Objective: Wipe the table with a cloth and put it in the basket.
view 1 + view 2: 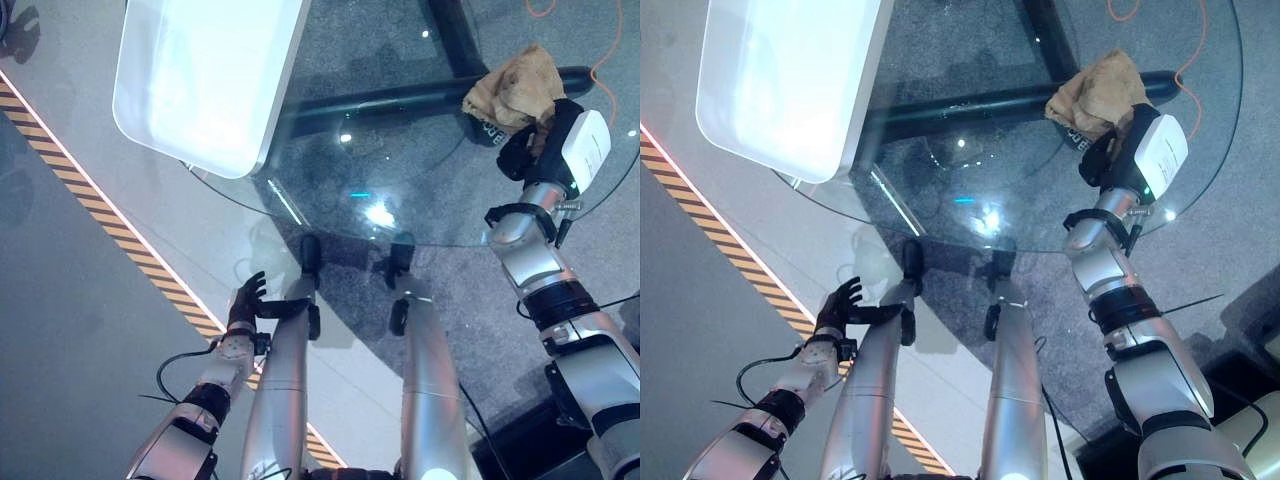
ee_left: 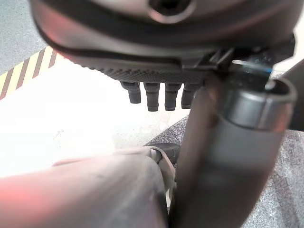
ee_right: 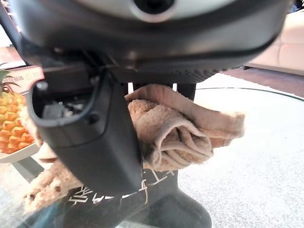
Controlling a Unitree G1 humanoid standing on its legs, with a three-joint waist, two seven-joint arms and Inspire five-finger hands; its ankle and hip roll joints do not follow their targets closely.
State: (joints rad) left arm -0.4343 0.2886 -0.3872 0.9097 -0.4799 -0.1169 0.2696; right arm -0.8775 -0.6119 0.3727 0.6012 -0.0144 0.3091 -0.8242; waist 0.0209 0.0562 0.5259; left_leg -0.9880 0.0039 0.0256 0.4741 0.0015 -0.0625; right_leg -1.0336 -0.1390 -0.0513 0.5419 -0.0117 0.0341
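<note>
The right hand (image 1: 528, 140) reaches over the round glass table (image 1: 400, 190) from its near right side and is clenched on the tan cloth (image 1: 515, 88). In the right wrist view the thumb (image 3: 102, 142) presses across the bunched folds of the cloth (image 3: 175, 130), which bulge out past it and hang in the air above the glass. The cloth is held up above the right part of the tabletop, not far from the curved rim on that side. From there toward the left, the glass lies open across its middle and along its near edge. The left part of the table is taken by a white basket (image 1: 200, 75), a long shallow tub with rounded corners that sticks out past the glass rim; it lies well apart from the cloth. Dark bars of the table's base (image 1: 400, 95) show through the glass. An orange cord (image 1: 600, 50) runs over the floor beyond the table on the right. The left hand (image 1: 247, 297) hangs low beside the table's near left edge, over the floor, its fingers (image 2: 152, 97) loosely straight and holding nothing. A yellow-and-black striped line (image 1: 100, 210) crosses the floor on the left.
</note>
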